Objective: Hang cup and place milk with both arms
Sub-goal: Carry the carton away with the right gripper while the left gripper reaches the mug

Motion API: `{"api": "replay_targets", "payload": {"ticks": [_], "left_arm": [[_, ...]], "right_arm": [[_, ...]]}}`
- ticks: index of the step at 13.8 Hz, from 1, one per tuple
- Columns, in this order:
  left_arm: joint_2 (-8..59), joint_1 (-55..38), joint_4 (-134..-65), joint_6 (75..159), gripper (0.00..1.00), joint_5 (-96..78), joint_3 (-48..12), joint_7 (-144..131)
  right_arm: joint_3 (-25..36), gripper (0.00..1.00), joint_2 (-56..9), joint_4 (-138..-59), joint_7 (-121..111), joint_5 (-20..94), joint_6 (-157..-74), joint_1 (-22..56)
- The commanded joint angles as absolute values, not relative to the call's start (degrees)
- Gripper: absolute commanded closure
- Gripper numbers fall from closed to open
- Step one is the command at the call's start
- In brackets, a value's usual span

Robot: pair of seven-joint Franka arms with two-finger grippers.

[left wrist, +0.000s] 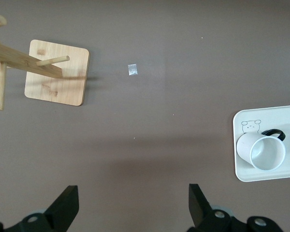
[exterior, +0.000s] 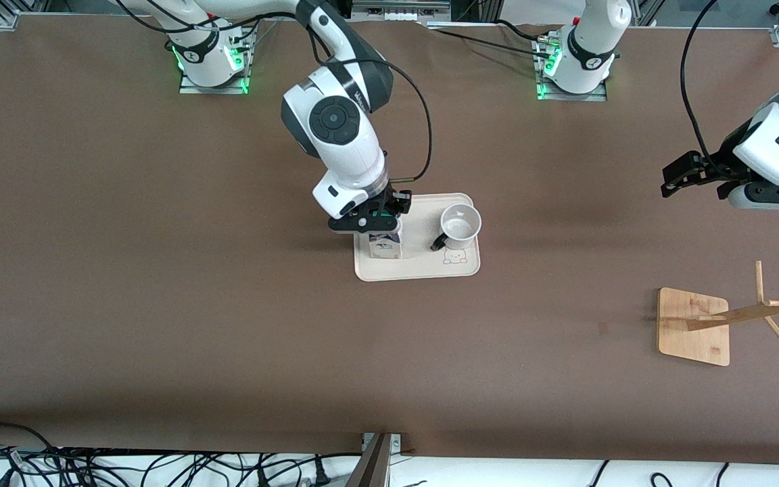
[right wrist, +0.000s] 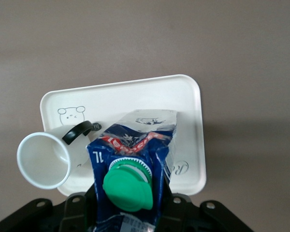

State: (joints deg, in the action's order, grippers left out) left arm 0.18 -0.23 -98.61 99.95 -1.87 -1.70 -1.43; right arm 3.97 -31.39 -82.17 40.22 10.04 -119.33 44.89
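Note:
The milk (exterior: 386,245), a blue and white carton with a green cap, stands on the cream tray (exterior: 423,269) at the end toward the right arm. My right gripper (exterior: 370,220) is shut on the milk's top; the right wrist view shows the carton (right wrist: 133,159) between the jaws. The cup (exterior: 460,225), white with a black handle, stands beside the milk on the tray with its mouth up; it also shows in the right wrist view (right wrist: 43,159) and the left wrist view (left wrist: 261,151). My left gripper (exterior: 675,179) is open and empty, up over bare table.
A wooden rack (exterior: 694,326) with a square base and pegs stands near the left arm's end of the table, nearer the front camera than the tray; it shows in the left wrist view (left wrist: 58,72). A small grey patch (left wrist: 132,69) lies on the brown tabletop.

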Motion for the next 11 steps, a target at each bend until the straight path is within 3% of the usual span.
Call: {"api": "replay_targets", "payload": {"ticks": [1,4,9,11], "left_arm": [[1.1,0.2,-96.9,98.4,0.0,-2.7,-2.5,-0.3],[2.9,-1.7,-96.9,98.2,0.0,-2.5,-4.5,0.0],[5.5,-2.9,-99.4,98.8,0.0,-2.7,-15.7,0.1],[6.4,-7.4,-101.9,100.1,0.0,-2.8,-16.6,0.1]], "right_arm": [[5.3,0.54,-25.4,-82.9,40.0,9.2,-113.8,44.9],[10.3,0.54,-20.9,-82.9,35.0,9.8,-105.4,44.7],[27.1,0.54,-17.8,-82.9,17.6,14.2,-92.3,44.5],[34.2,0.54,-17.8,-82.9,10.0,15.0,-88.0,44.1]]}}
